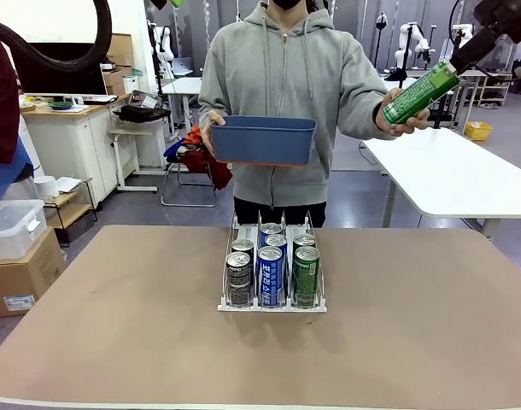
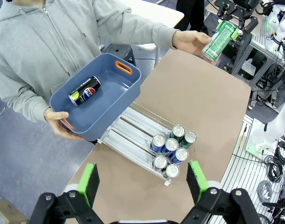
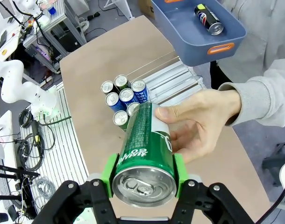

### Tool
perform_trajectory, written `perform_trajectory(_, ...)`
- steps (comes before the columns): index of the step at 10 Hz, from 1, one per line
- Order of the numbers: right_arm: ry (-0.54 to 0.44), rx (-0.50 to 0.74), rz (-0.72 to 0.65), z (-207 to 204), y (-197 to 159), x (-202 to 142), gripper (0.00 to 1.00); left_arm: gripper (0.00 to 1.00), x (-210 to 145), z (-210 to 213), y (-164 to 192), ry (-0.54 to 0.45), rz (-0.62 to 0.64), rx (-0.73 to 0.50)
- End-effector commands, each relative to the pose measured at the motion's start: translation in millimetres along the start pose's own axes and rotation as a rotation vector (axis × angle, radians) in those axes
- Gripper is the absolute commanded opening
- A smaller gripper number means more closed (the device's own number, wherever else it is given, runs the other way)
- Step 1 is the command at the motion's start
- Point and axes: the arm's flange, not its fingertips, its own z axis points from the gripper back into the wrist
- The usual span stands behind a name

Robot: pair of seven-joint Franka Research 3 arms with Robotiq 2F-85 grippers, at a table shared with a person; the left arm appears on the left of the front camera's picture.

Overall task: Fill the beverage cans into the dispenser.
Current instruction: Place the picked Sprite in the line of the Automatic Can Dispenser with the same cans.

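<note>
Clamping a green can (image 1: 421, 92) shared with the person's hand (image 1: 404, 122) at upper right, the right gripper (image 3: 143, 172) has yet to load it, while seven cans (image 1: 270, 275) stand in the central dispenser (image 1: 273, 308), one dark can (image 2: 84, 91) lies in the blue bin (image 1: 265, 141), and the left gripper (image 2: 142, 181) gapes empty.

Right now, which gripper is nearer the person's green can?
Right: right gripper, jaws clamped on the green can. The left gripper hangs open above the table, far off.

Blue bin (image 1: 263, 141) hangs near the brown table (image 1: 115, 325).
</note>
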Motion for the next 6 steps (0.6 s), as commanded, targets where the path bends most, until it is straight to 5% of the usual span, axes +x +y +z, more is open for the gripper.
perform_trajectory(1,-0.003,-0.002,0.002,0.0,1.4,1.7,0.19,1.00,1.3,2.6,1.0,0.002,-0.002,-0.007)
perform_trajectory(6,-0.003,-0.002,0.002,0.0,1.4,1.7,0.19,1.00,1.3,2.6,1.0,0.002,-0.002,-0.007)
